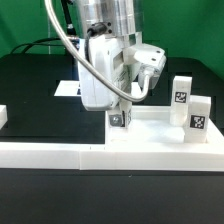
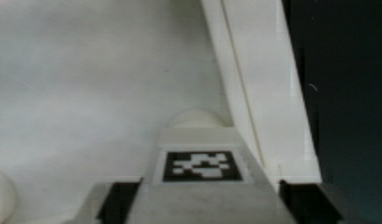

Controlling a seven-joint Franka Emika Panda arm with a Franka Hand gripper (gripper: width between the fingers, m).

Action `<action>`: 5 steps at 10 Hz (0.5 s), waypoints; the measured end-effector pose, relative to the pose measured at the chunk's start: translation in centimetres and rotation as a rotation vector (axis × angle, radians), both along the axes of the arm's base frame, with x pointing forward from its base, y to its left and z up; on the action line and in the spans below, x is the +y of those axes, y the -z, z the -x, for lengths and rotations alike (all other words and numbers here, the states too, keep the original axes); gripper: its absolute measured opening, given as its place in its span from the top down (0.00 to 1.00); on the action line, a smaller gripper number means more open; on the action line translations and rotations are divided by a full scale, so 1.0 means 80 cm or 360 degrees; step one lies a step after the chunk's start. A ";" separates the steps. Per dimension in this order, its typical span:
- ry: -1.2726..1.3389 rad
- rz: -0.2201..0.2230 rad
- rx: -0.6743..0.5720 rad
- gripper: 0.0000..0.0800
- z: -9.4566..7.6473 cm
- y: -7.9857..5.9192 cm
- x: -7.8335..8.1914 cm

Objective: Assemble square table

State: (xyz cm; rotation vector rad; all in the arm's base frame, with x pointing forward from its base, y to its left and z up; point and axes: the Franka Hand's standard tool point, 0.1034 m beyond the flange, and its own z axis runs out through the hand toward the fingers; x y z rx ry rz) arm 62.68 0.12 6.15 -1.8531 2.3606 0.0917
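Pincer (image 1: 120,110) partly closed, fingers flanking tagged leg block (image 2: 206,160) standing on square slab (image 2: 81,90) near rail fence (image 1: 60,152). Risk: clipped on retreat, block topples or unseats if loosely screwed.

Tool (image 1: 120,108) over tagged leg block (image 1: 120,119), gripping it, two leg blocks (image 1: 190,105) nearby

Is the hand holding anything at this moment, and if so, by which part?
Yes. The hand straddles a tagged leg block standing on the white slab, fingers gripping its sides.
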 end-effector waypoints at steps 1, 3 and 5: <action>-0.0370 0.0051 -0.0089 0.25 0.005 0.000 0.004; -0.0843 0.0070 -0.0139 0.21 0.019 0.000 0.008; -0.0982 0.0085 -0.0155 0.19 0.019 0.001 0.007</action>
